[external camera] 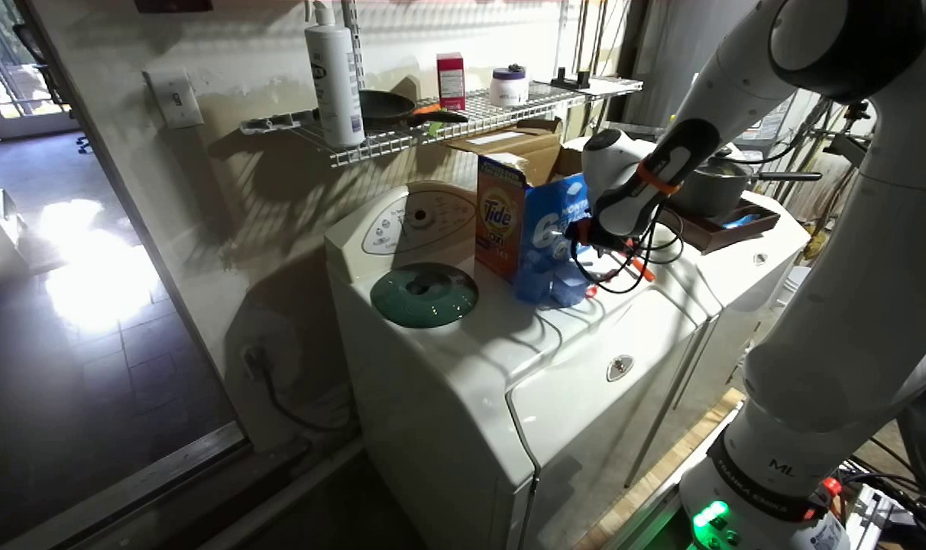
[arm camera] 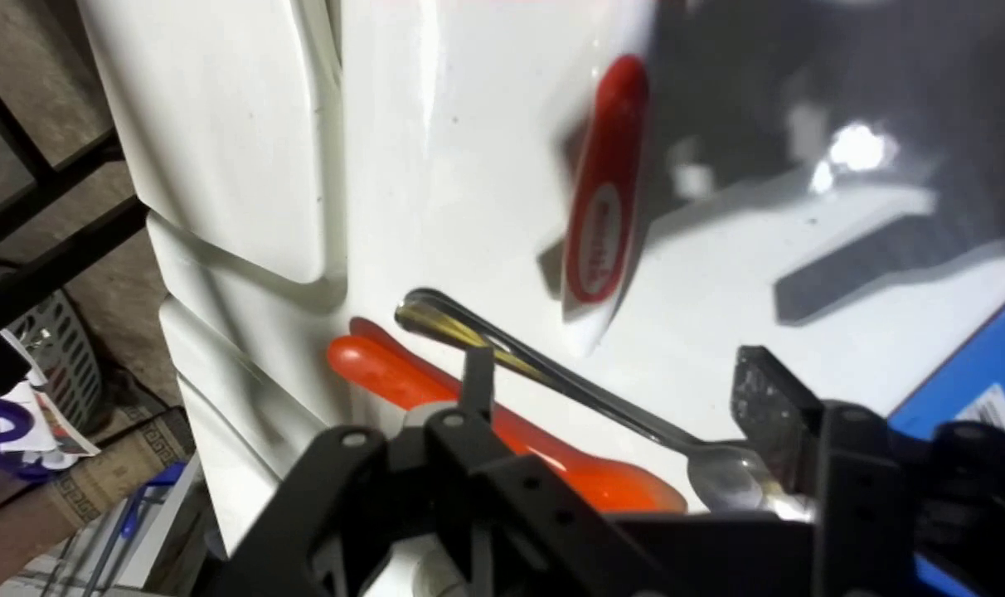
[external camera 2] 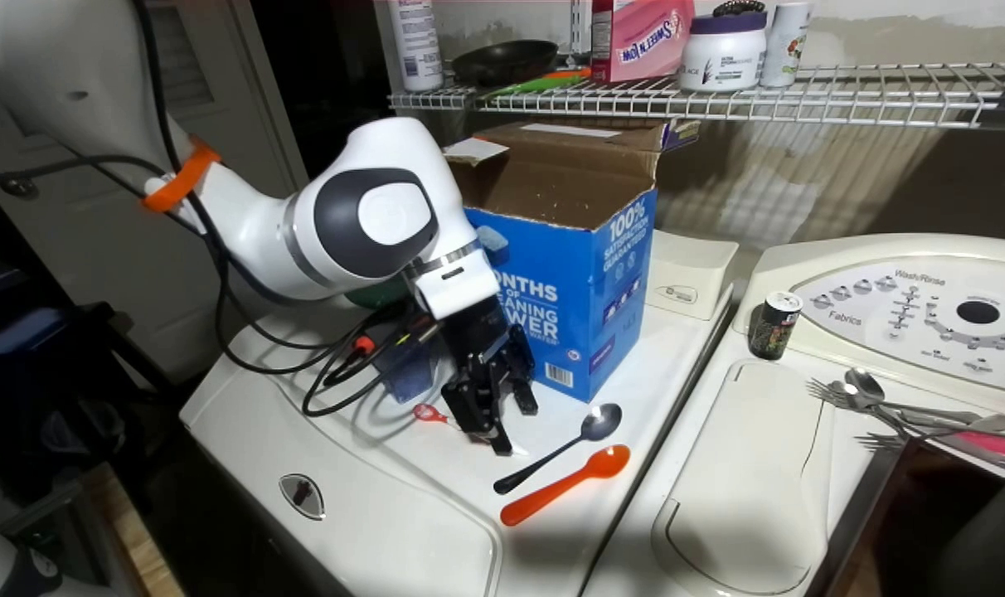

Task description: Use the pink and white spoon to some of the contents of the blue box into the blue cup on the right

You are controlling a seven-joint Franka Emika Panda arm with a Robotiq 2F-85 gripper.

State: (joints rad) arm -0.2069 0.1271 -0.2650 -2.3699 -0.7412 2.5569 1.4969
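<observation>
The pink-red and white spoon (arm camera: 606,178) lies on a white laundry machine (external camera: 432,412), just beside the light blue cup (external camera 2: 413,380), partly hidden by the gripper (external camera 2: 515,429) in an exterior view. Next to that machine stands a washer (external camera 2: 743,464) lettered Wash/Rinse, and above runs a wire shelf (external camera 2: 842,95). On the laundry machine the blue and orange Tide carton (external camera 2: 573,290) stands upright, its top open on a brown cardboard interior; how full it is cannot be told. Farther along are a dark brown tray (external camera: 719,238) and a grey saucepan (external camera: 715,191) whose inside is out of sight. The shelf bears a black frying pan (external camera 2: 507,62), a white pump bottle (external camera: 335,88), a pink Sweet'N Low box (external camera 2: 645,40) and a white jar (external camera 2: 722,58) with a purple lid; what these hold does not show. The gripper has its fingers (arm camera: 772,414) well parted and its grasp empty, near the spoon's white tip; whether they touch cannot be told. The cup is low and see-through, its contents too indistinct to make out. On the washer a small dark can (external camera 2: 773,327) stands upright. A metal spoon (external camera 2: 595,427) and an orange spoon (external camera 2: 562,487) lie side by side near the gripper.
</observation>
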